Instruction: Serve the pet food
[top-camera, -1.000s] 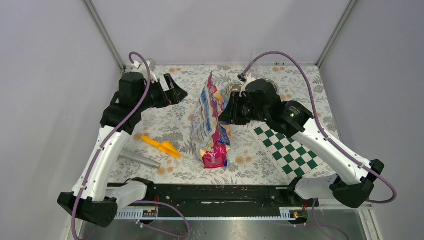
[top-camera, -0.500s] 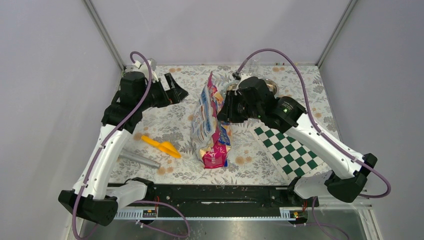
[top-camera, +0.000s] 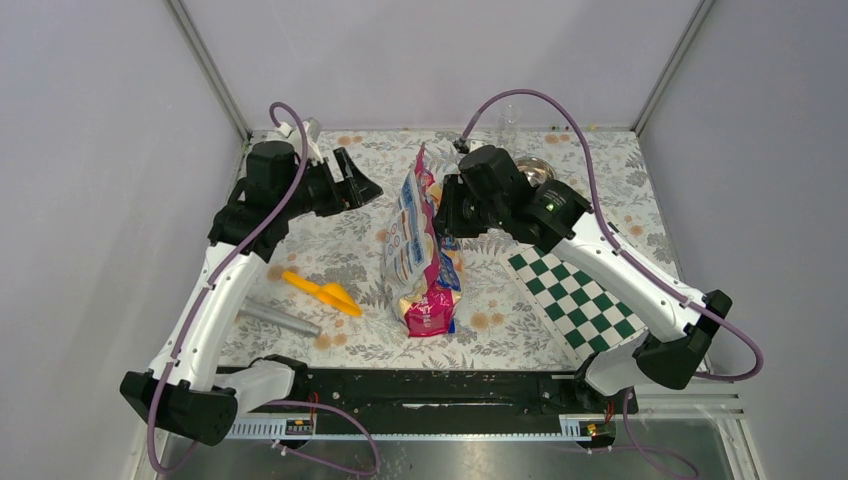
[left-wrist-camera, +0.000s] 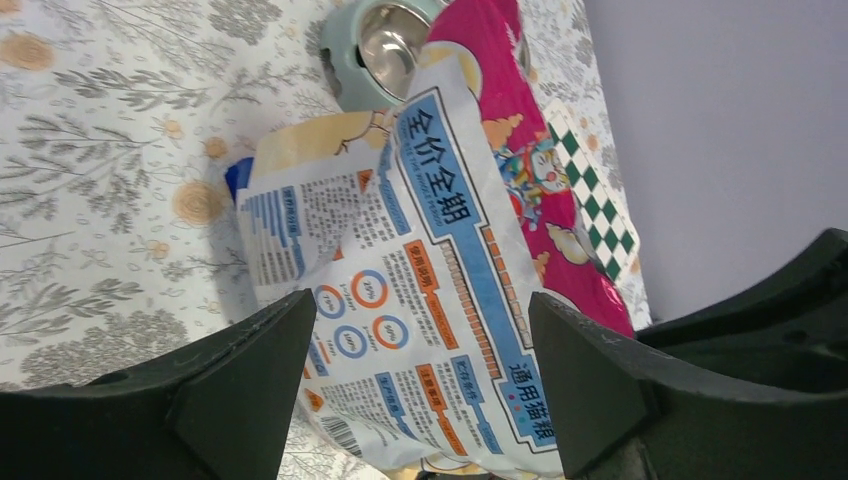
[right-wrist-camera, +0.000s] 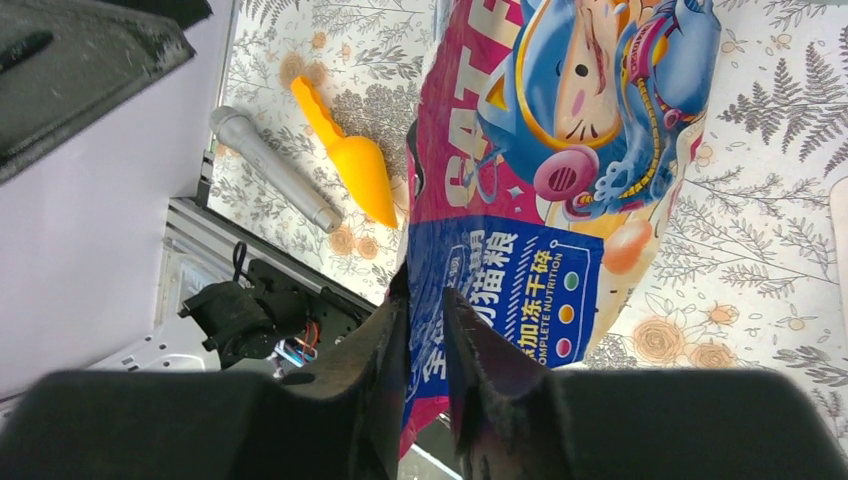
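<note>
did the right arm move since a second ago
Yes. The right arm has swung left, toward the pet food bag, uncovering more of the metal bowl behind it. The right gripper stays pinched on the bag's edge.

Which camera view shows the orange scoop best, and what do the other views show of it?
The right wrist view: the orange scoop lies there large and whole, near the bag. The top external view shows it whole but small. The left wrist view does not show it.
</note>
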